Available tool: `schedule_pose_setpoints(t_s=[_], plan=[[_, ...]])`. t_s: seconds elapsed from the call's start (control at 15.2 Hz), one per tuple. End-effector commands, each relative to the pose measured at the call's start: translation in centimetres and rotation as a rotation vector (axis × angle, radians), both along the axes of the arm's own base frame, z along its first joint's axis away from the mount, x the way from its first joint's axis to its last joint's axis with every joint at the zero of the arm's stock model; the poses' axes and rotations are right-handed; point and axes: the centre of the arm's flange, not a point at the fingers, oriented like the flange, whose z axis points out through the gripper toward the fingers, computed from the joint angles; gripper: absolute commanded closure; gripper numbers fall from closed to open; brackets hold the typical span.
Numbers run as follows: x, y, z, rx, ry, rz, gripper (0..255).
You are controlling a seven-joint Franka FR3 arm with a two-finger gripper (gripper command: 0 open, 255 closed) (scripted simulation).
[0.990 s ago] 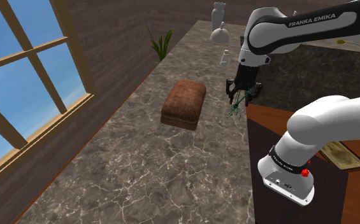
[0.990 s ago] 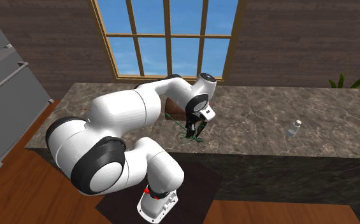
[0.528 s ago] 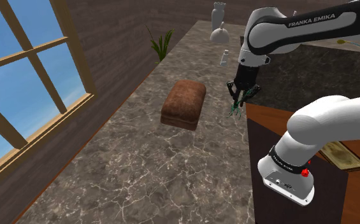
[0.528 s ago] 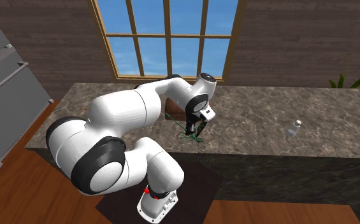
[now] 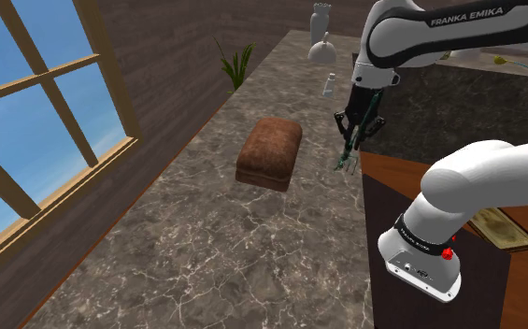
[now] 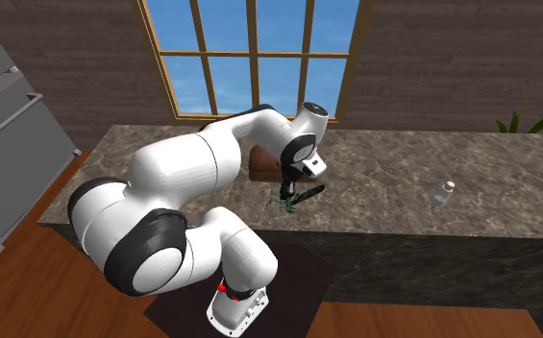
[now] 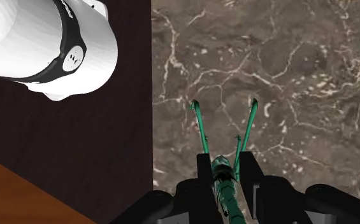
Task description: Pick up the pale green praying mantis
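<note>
Gripping the green mantis [image 7: 222, 170], hand [image 7: 225, 163] covering its rear half

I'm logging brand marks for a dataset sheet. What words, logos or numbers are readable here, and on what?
"FRANKA EMIKA": on the white arm's upper link, shoulder view.
Small emblem on the arm's dark joint ring, wrist view: too small to read.
Praying mantis, end effector, brown block: no text.
</note>
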Motion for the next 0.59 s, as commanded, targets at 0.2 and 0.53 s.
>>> schedule_pose_setpoints(t_s=[0.2,0.53], plan=[[-0.2,0.1,2.8,0.000,0.000,0.000,255],[-0.2,0.1,5.4,0.000,0.000,0.000,255]])
